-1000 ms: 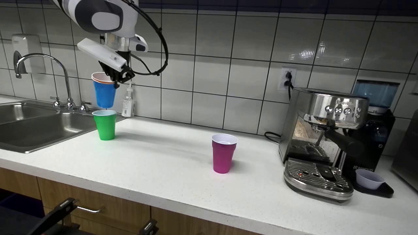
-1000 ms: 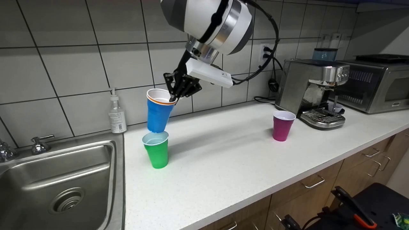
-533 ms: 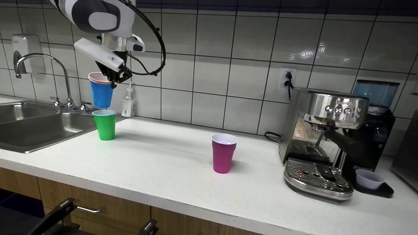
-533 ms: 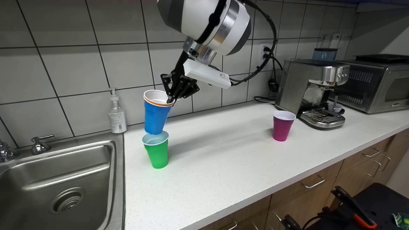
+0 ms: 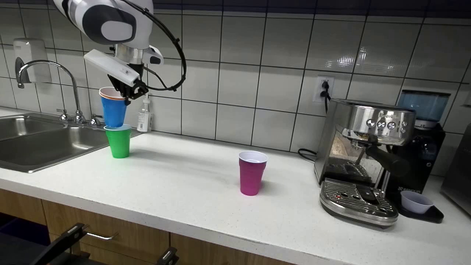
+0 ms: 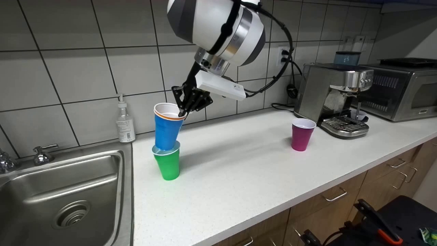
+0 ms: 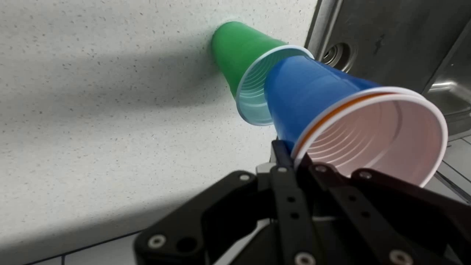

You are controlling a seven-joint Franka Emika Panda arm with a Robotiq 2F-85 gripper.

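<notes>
- Since the earlier frame, the blue cup (image 6: pixel 166 131) and the gripper (image 7: pixel 293 157) had sunk lower in both exterior views, bringing the blue cup's base down to the mouth of the green cup (image 6: pixel 167 165); the green cup and the purple cup (image 5: pixel 252 175) stood where they had been.
- The gripper was pinched narrow at the rim, one finger outside the blue cup and one inside the orange cup (image 7: pixel 386 129) nested in it.
- The held pair hung left of centre in both exterior views and right of centre in the wrist view.
- For this lowering, it seemed best to go slowly, hold the pinch steady and centre the base over the opening; the blue cup leaned slightly against the green one's line, so a snag on the green rim could probably tip it.
- The wrist view showed most clearly how the fingers straddled the rim; whether the base touched the green cup could not be told.
- Both exterior views showed the purple cup and the coffee machine (image 5: pixel 364 158) toward the right of the frame, which the wrist view left out.
</notes>
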